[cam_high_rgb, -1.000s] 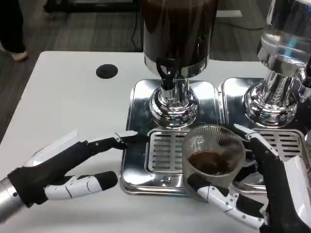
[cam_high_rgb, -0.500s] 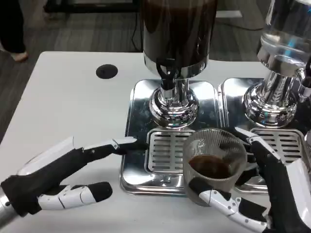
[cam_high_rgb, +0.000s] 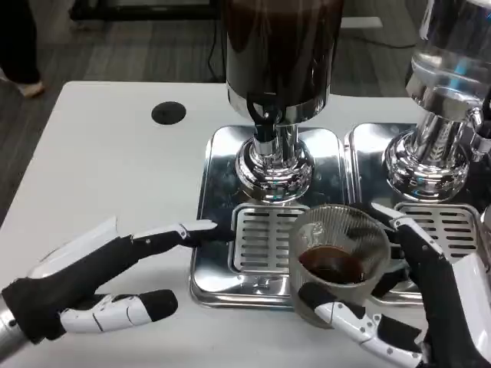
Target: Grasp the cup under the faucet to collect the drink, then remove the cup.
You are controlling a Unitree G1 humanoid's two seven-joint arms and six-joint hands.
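While the right hand (cam_high_rgb: 430, 307) wraps its fingers (cam_high_rgb: 345, 318) around the ribbed glass cup (cam_high_rgb: 337, 257) with dark drink inside, the cup sits over the drip grate (cam_high_rgb: 261, 239), before the faucet (cam_high_rgb: 265, 123). Left hand (cam_high_rgb: 84, 284) lies with fingers spread apart, holding nothing, one fingertip reaching the tray (cam_high_rgb: 209, 230) edge.

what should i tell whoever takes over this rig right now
Right hand: grips the cup from the right side, fingers wrapped round its front.
Left hand: holds nothing, fingers spread, one fingertip at the left edge of the drip tray.
Cup: has dark drink in its bottom, sits over the front right of the tray, forward and right of the faucet, not under it.
Done: cup grasped, drink collected, cup drawn out from under the faucet.
Left: carry the cup clear of the tray and set it down on the table, probably keeping it level.
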